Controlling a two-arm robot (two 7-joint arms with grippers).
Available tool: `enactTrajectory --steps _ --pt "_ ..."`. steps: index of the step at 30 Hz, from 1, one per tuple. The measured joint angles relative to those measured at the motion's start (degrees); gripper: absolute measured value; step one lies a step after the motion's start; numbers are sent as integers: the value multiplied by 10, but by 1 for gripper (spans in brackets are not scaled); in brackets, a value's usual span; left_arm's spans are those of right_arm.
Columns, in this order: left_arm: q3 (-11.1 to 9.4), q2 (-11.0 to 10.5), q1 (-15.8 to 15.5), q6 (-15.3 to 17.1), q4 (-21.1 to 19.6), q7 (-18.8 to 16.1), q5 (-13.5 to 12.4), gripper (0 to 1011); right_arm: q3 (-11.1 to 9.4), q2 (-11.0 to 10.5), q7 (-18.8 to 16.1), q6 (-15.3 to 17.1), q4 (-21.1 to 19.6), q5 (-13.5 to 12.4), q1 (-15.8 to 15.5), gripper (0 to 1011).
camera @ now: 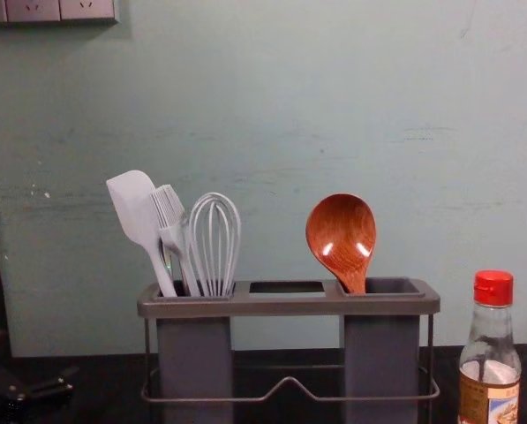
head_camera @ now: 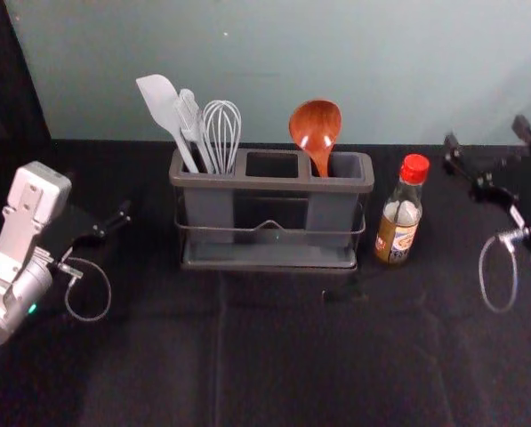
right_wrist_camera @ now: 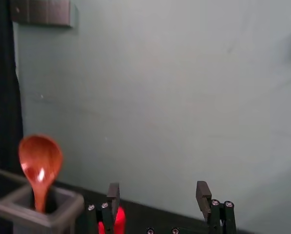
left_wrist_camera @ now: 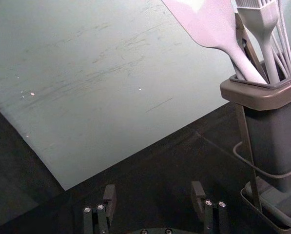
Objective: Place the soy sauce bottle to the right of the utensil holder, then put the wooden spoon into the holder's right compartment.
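Standing upright just off the right end of the utensil holder [head_camera: 238, 182], the soy sauce bottle [head_camera: 398, 222] keeps a narrow strip of dark cloth [head_camera: 283, 356] between its side and the holder's edge. The wooden spoon [head_camera: 317, 127] is in the holder's right compartment, handle down and bowl up above the rim, tipped a little toward the left. In the holder's left compartment stand a spatula [head_camera: 163, 107], a brush [head_camera: 190, 120] and a whisk [head_camera: 222, 133], the spatula slanting out past the rim at the left. The middle compartment separates the two groups, so the spoon has room on that side.

The right gripper [head_camera: 486, 133] is up at the right side of the head view, beyond the bottle and apart from it. Its fingers are spread wide, with pale wall [right_wrist_camera: 155, 97] behind the gap at their tips in the right wrist view, where one finger partly covers the bottle's red cap [right_wrist_camera: 120, 220]. The left gripper [head_camera: 108, 226] sits well to the left of the holder, with cloth between the two; the left wrist view gives its fingers wide apart too. In front of the holder, a broad stretch of cloth runs to the head view's near edge
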State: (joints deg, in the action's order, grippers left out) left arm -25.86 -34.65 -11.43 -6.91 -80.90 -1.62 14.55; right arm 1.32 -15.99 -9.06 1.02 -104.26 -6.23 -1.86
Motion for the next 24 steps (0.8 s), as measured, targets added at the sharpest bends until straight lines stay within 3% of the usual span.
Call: enactTrajectory --steps 9,24 --pt "0 0 0 0 0 0 0 1005 -14 8 -3 -23 30 3 -29 1002" --pt "0 0 0 0 0 0 0 1005 -5 20 -9 -24 47 13 -60 1002"
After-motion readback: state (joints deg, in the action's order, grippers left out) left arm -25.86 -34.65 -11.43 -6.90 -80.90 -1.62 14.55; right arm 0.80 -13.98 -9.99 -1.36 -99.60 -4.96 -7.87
